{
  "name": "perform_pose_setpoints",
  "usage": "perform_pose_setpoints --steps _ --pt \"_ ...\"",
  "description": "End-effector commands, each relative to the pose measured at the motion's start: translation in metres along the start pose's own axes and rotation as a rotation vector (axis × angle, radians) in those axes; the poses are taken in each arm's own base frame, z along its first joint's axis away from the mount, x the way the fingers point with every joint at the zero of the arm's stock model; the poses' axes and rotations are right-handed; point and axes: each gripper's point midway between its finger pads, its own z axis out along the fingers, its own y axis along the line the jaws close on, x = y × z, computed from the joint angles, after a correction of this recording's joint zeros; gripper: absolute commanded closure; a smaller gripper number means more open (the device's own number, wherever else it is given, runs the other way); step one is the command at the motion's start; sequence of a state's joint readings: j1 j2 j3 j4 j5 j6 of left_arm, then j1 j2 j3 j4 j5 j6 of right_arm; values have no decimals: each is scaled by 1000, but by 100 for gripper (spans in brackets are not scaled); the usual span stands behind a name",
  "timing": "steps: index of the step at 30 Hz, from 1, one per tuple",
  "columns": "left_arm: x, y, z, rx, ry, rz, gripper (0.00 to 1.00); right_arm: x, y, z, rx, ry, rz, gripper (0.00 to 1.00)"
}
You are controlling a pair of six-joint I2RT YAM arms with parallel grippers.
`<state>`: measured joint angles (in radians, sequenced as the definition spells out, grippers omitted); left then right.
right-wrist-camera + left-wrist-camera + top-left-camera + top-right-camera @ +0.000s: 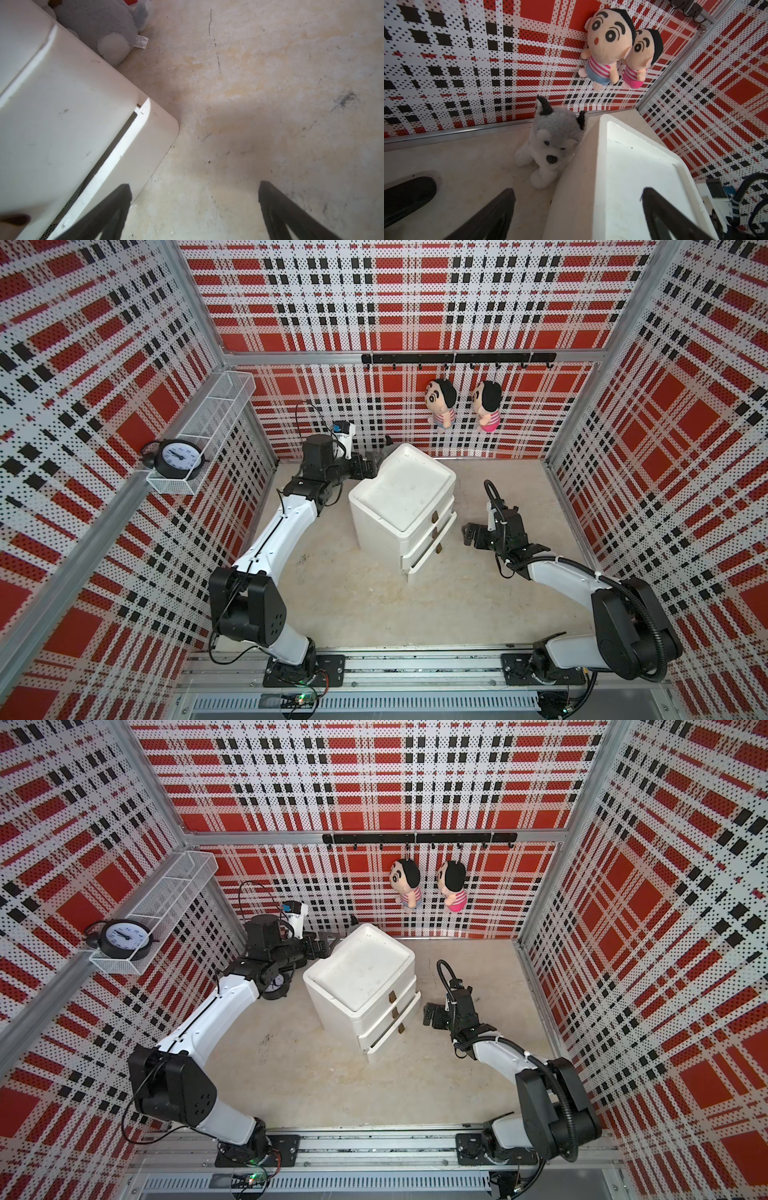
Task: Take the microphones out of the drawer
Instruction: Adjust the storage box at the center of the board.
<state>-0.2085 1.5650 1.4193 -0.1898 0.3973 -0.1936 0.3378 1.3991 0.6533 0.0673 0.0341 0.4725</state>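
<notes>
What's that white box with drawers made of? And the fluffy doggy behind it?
The drawer box looks like hard plastic: smooth, faintly shiny white, with rounded moulded corners and small scuff marks. The dog looks like soft plush fabric, probably stuffed: fuzzy grey and white pile, with a rounded, squashy shape.

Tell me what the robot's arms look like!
The left arm and right arm have white shells with chunky black joints. A ribbed black hose runs along the right one; a thin black cable loops by the left. The left end effector and right end effector have two pointed black fingers.
</notes>
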Motion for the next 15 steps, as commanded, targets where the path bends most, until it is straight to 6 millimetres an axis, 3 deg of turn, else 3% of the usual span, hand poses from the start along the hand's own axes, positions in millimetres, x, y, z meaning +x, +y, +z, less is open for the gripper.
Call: perform_pose_setpoints --steps 1,15 --pt "4 -11 4 53 7 16 2 7 -5 11 52 3 46 0" --pt "9 -19 -2 58 2 21 2 25 31 65 30 51 64 0"
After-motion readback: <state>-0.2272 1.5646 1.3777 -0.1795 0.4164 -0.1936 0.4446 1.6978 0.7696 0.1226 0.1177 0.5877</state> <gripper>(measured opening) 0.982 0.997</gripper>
